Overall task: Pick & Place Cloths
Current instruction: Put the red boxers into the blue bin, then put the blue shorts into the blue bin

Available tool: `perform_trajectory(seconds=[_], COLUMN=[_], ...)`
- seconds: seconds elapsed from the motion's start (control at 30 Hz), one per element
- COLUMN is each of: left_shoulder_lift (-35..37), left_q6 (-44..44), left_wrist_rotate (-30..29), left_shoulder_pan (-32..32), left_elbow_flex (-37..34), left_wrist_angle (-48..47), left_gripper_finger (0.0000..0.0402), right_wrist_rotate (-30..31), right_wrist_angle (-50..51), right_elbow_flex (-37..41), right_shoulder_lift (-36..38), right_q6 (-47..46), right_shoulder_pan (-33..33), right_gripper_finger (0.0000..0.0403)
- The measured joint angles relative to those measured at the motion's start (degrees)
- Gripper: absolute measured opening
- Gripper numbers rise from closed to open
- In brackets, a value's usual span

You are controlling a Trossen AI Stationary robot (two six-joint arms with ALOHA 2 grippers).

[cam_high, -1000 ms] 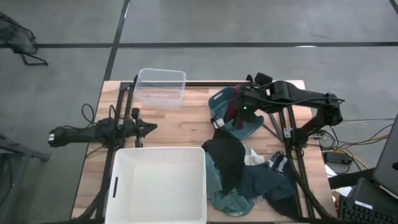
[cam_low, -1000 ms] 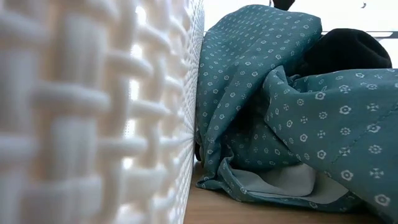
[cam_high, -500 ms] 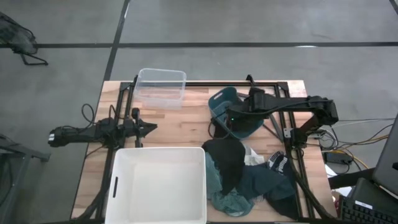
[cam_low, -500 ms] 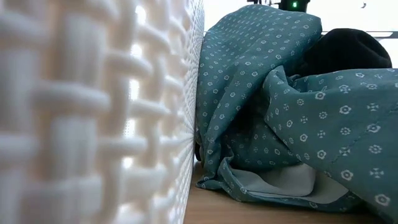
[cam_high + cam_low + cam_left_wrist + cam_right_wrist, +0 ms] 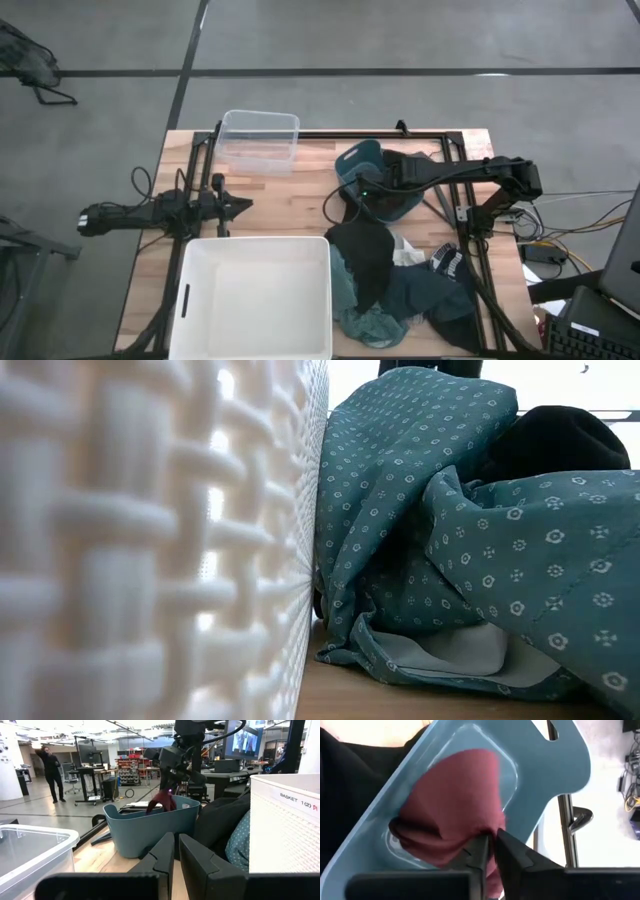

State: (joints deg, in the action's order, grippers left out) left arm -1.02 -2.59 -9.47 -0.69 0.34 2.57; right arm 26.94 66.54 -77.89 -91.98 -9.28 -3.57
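Note:
My right gripper is over the teal plastic basket at the table's far middle, starting to open around a maroon cloth. The left wrist view shows that cloth hanging into the basket. The other cloths lie in a pile to the right of the white tub: a black one on top, teal-green ones, a white one and a striped one. My left gripper waits shut at the table's left; its fingers also show in its wrist view. My right gripper has a bunched fold of the maroon cloth between its two fingers. The fingers come from above, pointing down into the basket. The cloth hangs below them, slack, and spreads over the basket's floor.
A clear plastic container stands at the far left of the table. In the low view the tub's woven wall fills the left, with a teal patterned cloth and a black cloth against it. A person stands far off.
My right gripper has gone down into the teal basket and a little toward the table's left, and is starting to open around the maroon cloth. The cloth has come down with it from above the rim into the basket.

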Motion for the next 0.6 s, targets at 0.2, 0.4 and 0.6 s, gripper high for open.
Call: perform_trajectory(seconds=[0.2,0.4,0.6], left_shoulder_lift=[0.0,0.0,0.0], left_q6=[0.0,0.0,0.0], left_wrist_rotate=[0.0,0.0,0.0], left_shoulder_pan=[0.0,0.0,0.0], left_elbow_flex=[0.0,0.0,0.0], left_wrist_angle=[0.0,0.0,0.0], left_gripper_finger=[0.0035,0.0035,0.0035], right_wrist_rotate=[-1.6,-2.6,-7.9], right_wrist_angle=[0.3,1.3,8.8], right_elbow_flex=[-0.6,-2.5,-7.7], right_shoulder_lift=[0.5,0.6,0.9], right_q6=[-1.7,-2.1,-0.9], right_shoulder_pan=[0.0,0.4,3.2], right_gripper_finger=[0.0117,0.0204,0.0264])
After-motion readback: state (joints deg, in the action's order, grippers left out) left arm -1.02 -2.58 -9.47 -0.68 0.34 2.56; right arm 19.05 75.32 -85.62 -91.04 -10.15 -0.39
